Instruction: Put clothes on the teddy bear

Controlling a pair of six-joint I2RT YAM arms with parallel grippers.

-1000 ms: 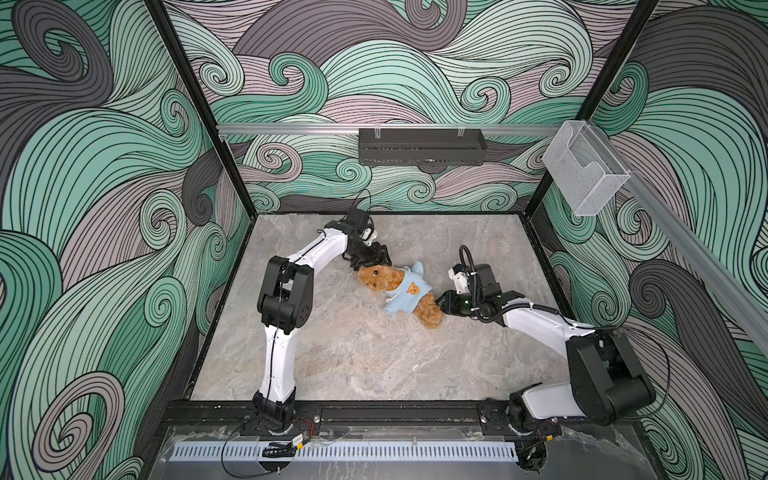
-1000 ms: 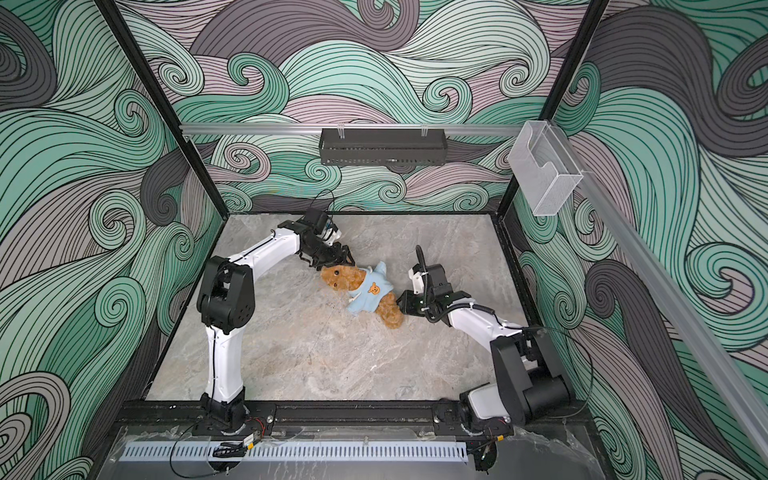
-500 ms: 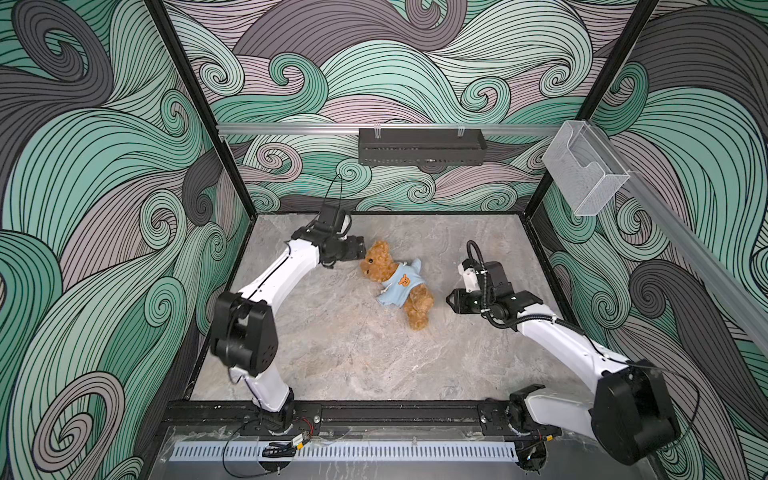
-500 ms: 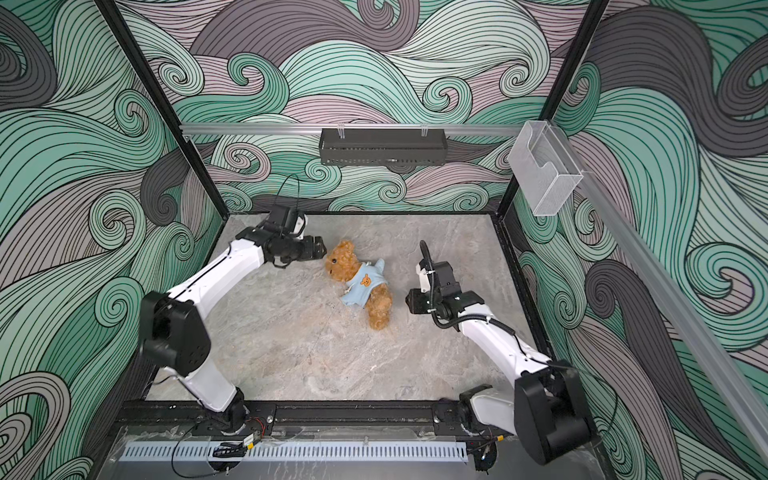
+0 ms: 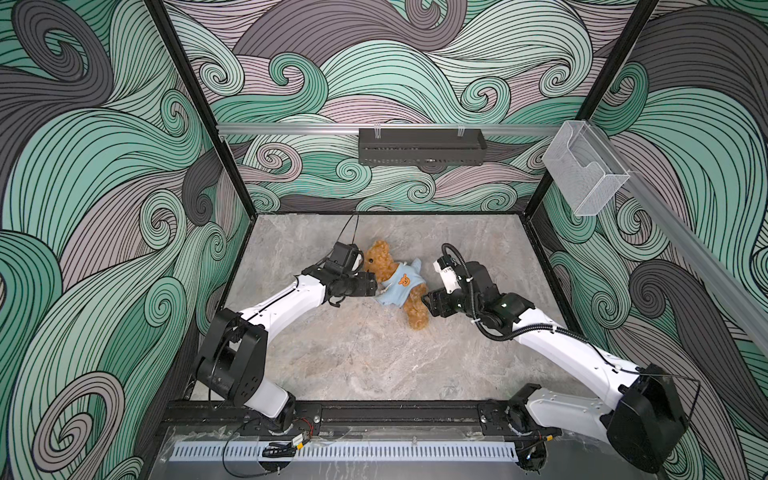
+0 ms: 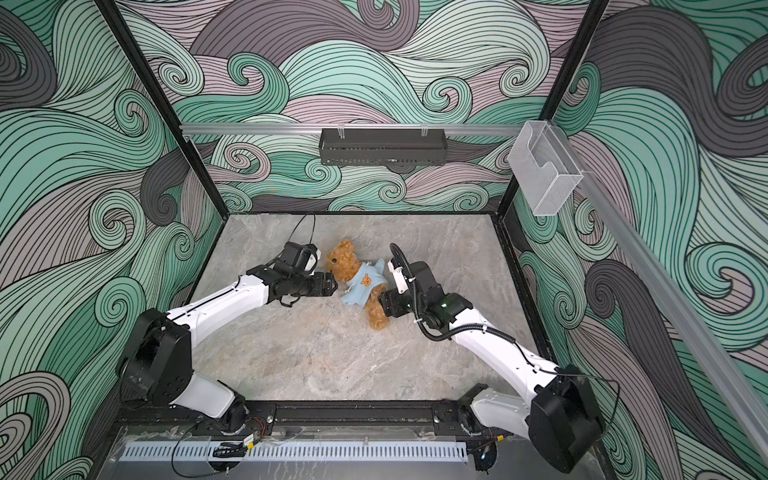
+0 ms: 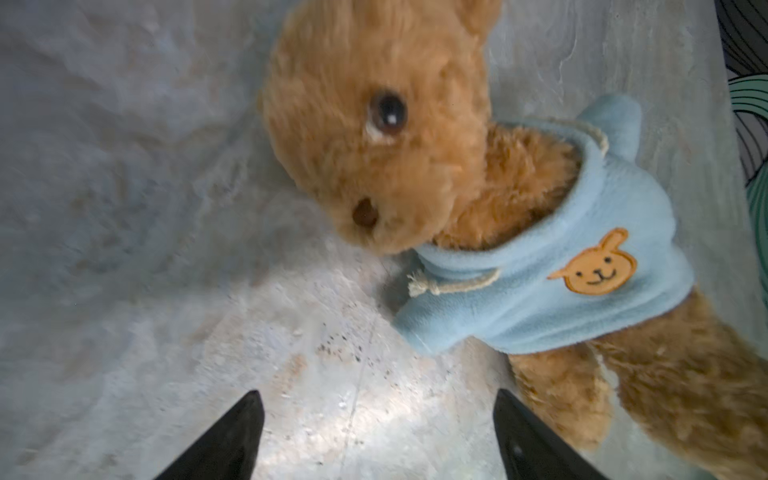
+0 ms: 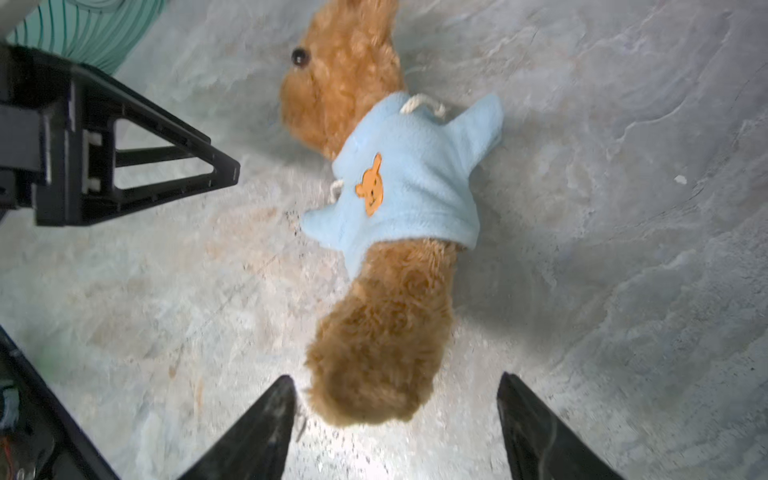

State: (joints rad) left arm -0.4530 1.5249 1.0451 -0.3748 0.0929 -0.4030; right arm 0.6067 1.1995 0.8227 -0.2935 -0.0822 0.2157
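In both top views a grey marbled tabletop [image 5: 353, 357] filled the middle, walled by panels [image 5: 104, 174] of green, mauve and grey swirls. At twelve o'clock a black perforated tray [image 5: 422, 146] hung on an aluminium rail [image 5: 291, 129]. At two o'clock a white wire-mesh holder [image 5: 584, 170] sat on the side rail [image 5: 690, 247]. At six o'clock a white slotted strip [image 5: 345, 451] ran along the front edge.
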